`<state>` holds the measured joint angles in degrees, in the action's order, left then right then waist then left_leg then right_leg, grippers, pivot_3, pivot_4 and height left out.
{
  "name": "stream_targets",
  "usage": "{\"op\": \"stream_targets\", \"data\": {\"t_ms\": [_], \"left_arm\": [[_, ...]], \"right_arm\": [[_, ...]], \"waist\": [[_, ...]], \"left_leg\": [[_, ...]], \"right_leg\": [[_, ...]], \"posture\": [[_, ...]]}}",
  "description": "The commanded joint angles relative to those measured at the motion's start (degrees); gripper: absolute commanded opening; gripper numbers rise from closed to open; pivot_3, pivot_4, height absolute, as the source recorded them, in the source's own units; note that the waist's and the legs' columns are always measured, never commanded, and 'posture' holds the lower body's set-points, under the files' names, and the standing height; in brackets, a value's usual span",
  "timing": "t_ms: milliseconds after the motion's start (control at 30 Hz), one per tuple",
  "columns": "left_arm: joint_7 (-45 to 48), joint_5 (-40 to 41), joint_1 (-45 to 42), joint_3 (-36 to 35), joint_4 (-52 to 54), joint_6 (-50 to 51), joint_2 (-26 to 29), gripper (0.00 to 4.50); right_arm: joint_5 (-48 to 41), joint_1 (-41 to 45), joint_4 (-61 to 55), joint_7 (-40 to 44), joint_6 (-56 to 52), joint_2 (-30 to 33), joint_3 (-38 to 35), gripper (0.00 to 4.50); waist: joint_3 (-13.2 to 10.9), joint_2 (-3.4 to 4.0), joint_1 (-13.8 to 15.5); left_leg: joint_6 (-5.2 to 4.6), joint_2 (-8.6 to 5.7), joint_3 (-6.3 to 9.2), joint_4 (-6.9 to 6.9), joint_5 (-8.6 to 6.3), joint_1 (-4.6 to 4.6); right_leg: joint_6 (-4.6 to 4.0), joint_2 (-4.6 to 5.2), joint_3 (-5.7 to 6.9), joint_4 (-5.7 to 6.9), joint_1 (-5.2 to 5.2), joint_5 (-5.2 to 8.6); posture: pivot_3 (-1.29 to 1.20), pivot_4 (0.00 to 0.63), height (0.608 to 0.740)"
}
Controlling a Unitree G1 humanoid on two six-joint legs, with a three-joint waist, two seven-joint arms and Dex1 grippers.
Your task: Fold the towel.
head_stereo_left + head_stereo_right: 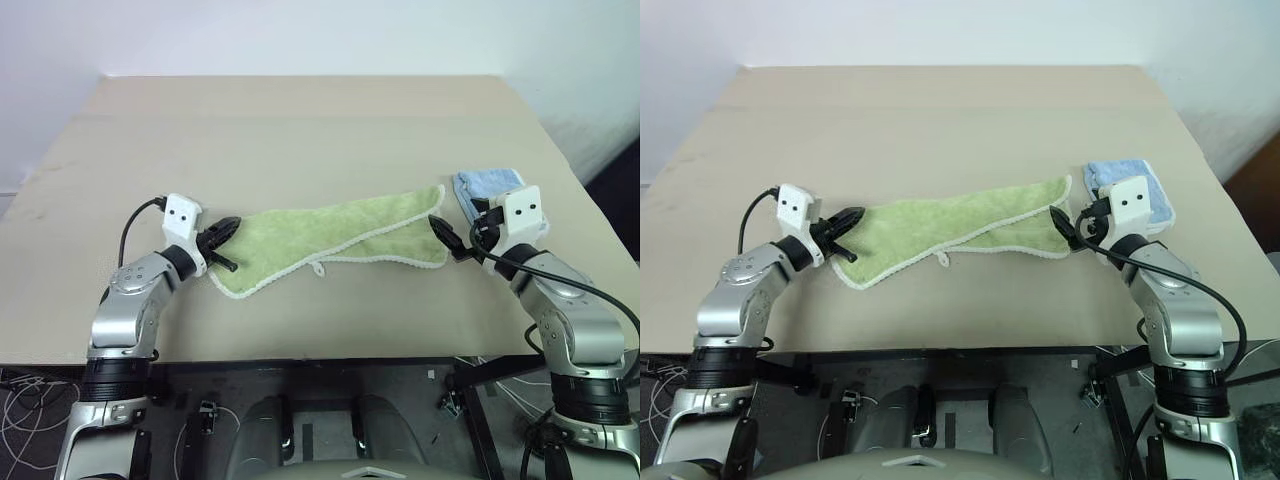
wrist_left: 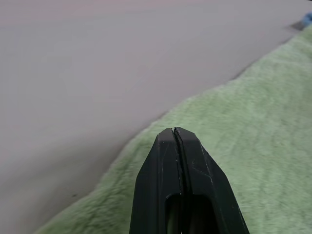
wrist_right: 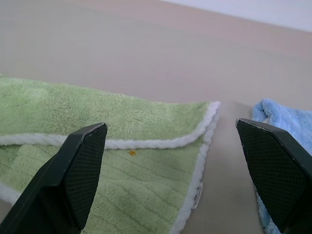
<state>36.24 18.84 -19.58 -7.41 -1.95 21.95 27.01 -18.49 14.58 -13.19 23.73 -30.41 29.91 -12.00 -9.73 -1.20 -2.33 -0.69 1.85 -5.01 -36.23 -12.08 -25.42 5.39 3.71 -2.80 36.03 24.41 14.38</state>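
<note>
So the towel (image 1: pixel 335 240) is laid out long and rumpled across the near part of the counter (image 1: pixel 300 120), stretched roughly between the two arms, with one layer already lapped over another so that a white-edged hem runs diagonally along the middle and the little white loop (image 1: pixel 318 268) is left poking out on the near side. The left gripper (image 1: pixel 222 243) is parked right at the towel's left end, and in the left wrist view its jaws are seen pressed fully together with nothing obviously pinched between them, green terry just spread out beyond the tips; whether a thin bit of cloth is nipped underneath can't really be told from the head views, so it's probably best read as closed and empty. The right gripper (image 1: pixel 447 238) is held at the towel's right end with its jaws spread wide, and in the right wrist view the corner and the small orange mark (image 3: pixel 132 153) are framed between the two fingers, which looks like a lineup for taking that corner. The light blue towel (image 1: pixel 487 187) is left folded just beside the right end, barely apart from the green one, presumably set aside and not to be snagged. Folding looks only partly done.
</note>
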Motion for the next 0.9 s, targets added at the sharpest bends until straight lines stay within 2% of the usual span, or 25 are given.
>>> {"op": "stream_targets", "data": {"t_ms": [33, 300, 400, 467, 500, 700, 900], "left_arm": [[4.3, 0.6, -1.5, 0.4, -0.1, -1.6, 2.3, 0.00], [12.3, 0.8, -3.8, 1.7, -2.5, -2.2, 6.8, 0.00], [20.3, 2.2, -2.7, 3.7, -1.5, -2.0, 9.9, 0.00], [24.9, 2.2, -2.2, 5.4, -1.2, -2.3, 11.8, 0.39], [30.4, 2.8, -1.1, 7.2, 0.0, -2.1, 14.4, 0.57], [50.4, 1.0, 0.5, 15.0, 1.2, -5.2, 25.4, 2.49], [53.3, -3.9, -4.3, 18.3, -3.8, -12.3, 25.6, 4.42]], "right_arm": [[0.5, -0.8, -1.9, -1.3, 1.8, -0.5, -1.5, 4.46], [0.7, -2.8, -3.3, -2.8, 2.3, -2.5, -0.3, 4.46], [0.6, -2.6, -3.1, -3.0, 2.5, -2.7, -0.1, 4.46], [0.8, -2.5, -2.8, -3.0, 2.6, -2.9, 0.1, 4.50], [0.8, -2.3, -2.5, -2.8, 2.8, -2.9, 0.4, 4.50], [1.2, -1.3, -0.9, -2.3, 3.8, -2.9, 1.1, 4.50], [1.4, -1.5, -1.0, -2.4, 4.3, -3.5, 1.7, 4.50]], "waist": [[0.0, 0.00, 0.0], [0.0, 0.00, 0.0], [0.0, 0.00, -0.1], [0.0, 0.00, -0.2], [0.0, 0.00, -0.2], [0.0, 0.01, -0.3], [0.0, 0.03, -0.3]], "left_leg": [[0.00, 0.00, 0.00, -0.01, 0.00, 0.00], [-0.01, 0.00, -0.02, -0.05, 0.00, 0.00], [-0.01, 0.00, -0.01, -0.04, 0.00, 0.01], [-0.01, 0.02, -0.01, -0.02, 0.00, 0.01], [0.00, 0.02, -0.02, -0.01, 0.00, 0.01], [0.16, 0.06, -0.06, 0.12, -0.09, -0.01], [0.18, 0.06, -0.48, 0.40, -0.10, -0.05]], "right_leg": [[0.00, -0.01, 0.00, 0.00, 0.00, 0.00], [0.00, -0.02, 0.00, 0.02, -0.01, 0.00], [0.00, -0.02, 0.00, 0.02, -0.01, 0.00], [0.00, -0.03, -0.01, 0.01, 0.01, 0.00], [-0.01, -0.03, -0.01, 0.00, 0.01, 0.01], [-0.14, 0.07, -0.04, -0.01, 0.12, 0.08], [-0.30, 0.73, 0.33, -0.01, 0.13, 0.13]], "posture": [[0.00, 0.150, 0.740], [0.00, 0.150, 0.740], [0.00, 0.150, 0.740], [0.00, 0.150, 0.740], [0.00, 0.150, 0.740], [0.00, 0.150, 0.740], [0.00, 0.150, 0.740]]}}
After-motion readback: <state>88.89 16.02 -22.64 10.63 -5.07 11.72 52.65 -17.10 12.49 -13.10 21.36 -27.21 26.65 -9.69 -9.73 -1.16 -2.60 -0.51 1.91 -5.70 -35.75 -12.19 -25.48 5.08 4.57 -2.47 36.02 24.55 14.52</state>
